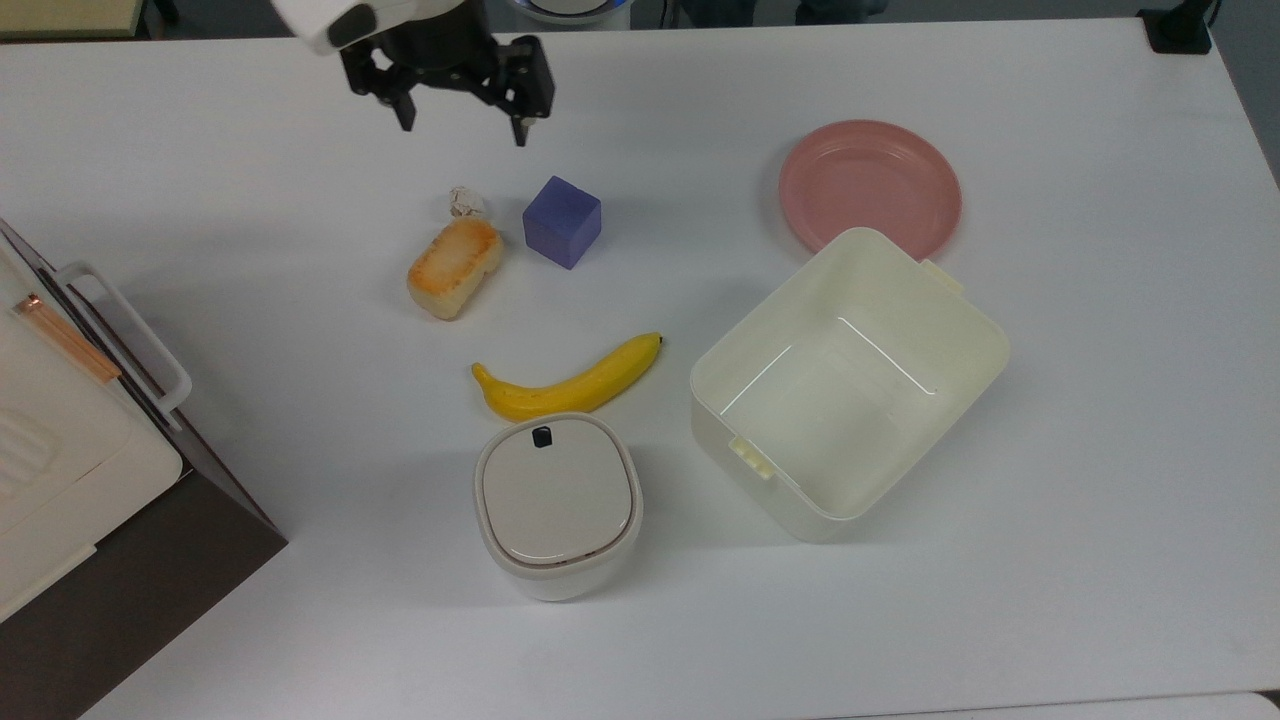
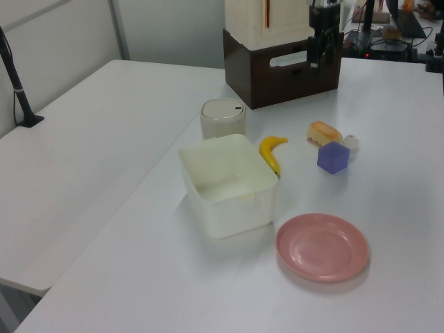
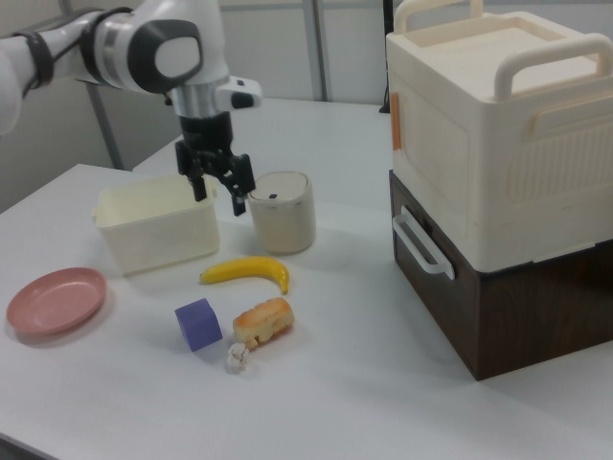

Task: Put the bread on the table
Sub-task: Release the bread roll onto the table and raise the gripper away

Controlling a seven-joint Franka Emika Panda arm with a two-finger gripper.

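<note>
One white table (image 1: 1000, 620) carries everything — largest first: the cream-and-brown cabinet w/ handle (image 1: 70, 440) at the top view's left edge, the cream plastic tub (image 1: 850, 385), the lidded cream canister (image 1: 557, 505), the pink plate (image 1: 870, 185), the yellow banana (image 1: 570, 385), the purple cube (image 1: 562, 221), the bread (image 1: 454, 268), then the tiny whitish lumpy ball (image 1: 463, 202).

The gripper (image 1: 460, 115) hangs above the table w/ its two black fingers spread wide and nothing between them. In the right view it sits high over the tub and canister, well clear of the surface.

The bread lies flat on the bare tabletop, toasted side up, apart from the gripper. It's just beside the cube and close to the ball; can't tell whether it touches the ball.

Key relation: in the top view the bread lies well below the gripper and about level w/ its left finger. Its long axis runs diagonal — from the top view's lower left to upper right.

Judgement: the bread sits on the table w/ the claw empty, so the task looks done, and any next move is prob. just clearing away.
</note>
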